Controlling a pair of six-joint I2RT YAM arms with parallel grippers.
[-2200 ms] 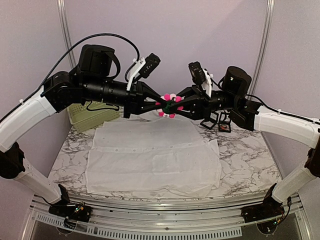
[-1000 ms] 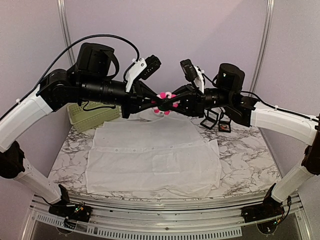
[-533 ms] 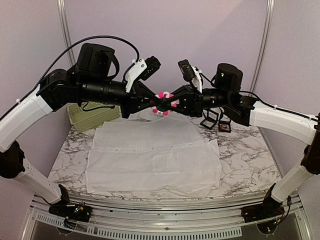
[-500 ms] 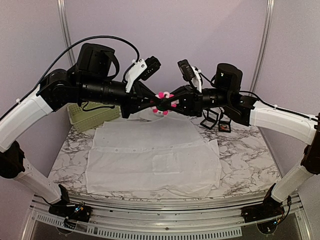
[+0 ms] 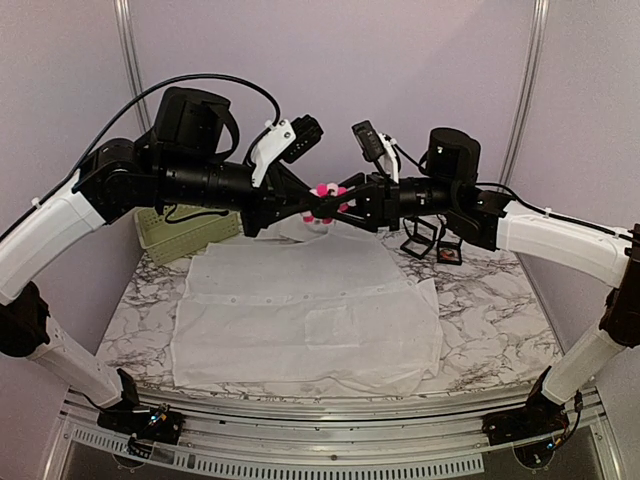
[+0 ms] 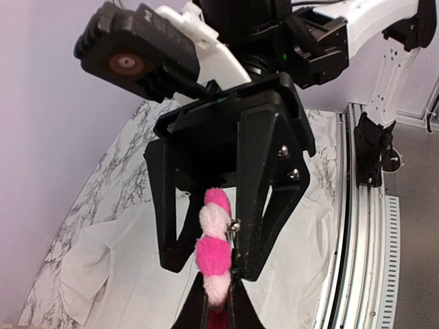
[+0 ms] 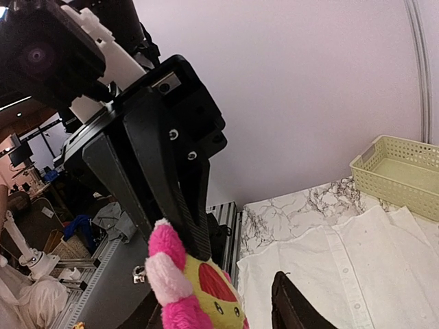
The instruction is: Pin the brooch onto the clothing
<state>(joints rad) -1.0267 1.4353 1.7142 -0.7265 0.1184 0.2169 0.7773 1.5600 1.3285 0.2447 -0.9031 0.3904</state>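
The brooch point(image 5: 324, 201) is a fluffy pink and pale-pink flower with a yellow face point(image 7: 209, 288) and a metal pin at its back point(image 6: 234, 225). It hangs in mid-air high above the table. My left gripper point(image 5: 311, 206) is shut on the brooch's left edge. My right gripper point(image 5: 342, 207) is open, with its jaws standing either side of the brooch and one finger close by the pin. The white shirt point(image 5: 300, 310) lies flat on the marble table below, with its button row and pocket showing. It also shows in the right wrist view point(image 7: 343, 274).
A pale green basket point(image 5: 185, 228) stands at the back left of the table, also in the right wrist view point(image 7: 398, 171). Small black open boxes point(image 5: 432, 240) sit at the back right. The shirt's hem reaches close to the table's near edge point(image 5: 300, 395).
My right gripper has moved slightly left and opened wider, and its open jaws now stand round the brooch. The brooch and left gripper have shifted slightly left.
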